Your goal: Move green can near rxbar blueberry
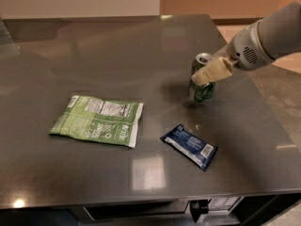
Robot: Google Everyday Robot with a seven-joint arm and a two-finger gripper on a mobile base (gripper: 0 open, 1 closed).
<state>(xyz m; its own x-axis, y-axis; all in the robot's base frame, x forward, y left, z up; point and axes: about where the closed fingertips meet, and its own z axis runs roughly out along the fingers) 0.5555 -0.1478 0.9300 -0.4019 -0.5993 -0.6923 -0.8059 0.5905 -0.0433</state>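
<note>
Claw [207, 73] is clasping the can [203, 92] around its upper half, just above and slightly right of the bar [189, 146]. One pale finger is crossing the can's front and the other is hiding behind it. The can is standing upright or very nearly so. Whether its base is touching the surface [94, 51] or riding just above it, I cannot tell. It is sitting near the bar but apart from it, with a strip of bare surface showing between them.

Judging by this, the carry toward the bar is drawing to its end. Doing it well is meaning a slow, level approach toward the bar's upper edge, with the can kept vertical so it is not tipping on release. The can should be stopping short of the wrapper rather than landing on it, since a base resting half on the bar is likely to be wobbling. The grip should be loosening only once the base is sitting flat, and the claw should then be rising straight up so a finger is not dragging the can over. The bag [98, 120], well to the left of the bar, is not getting in the way.

The can is looking small and green, with a silver top catching the light and pale markings showing on its side below the finger
</note>
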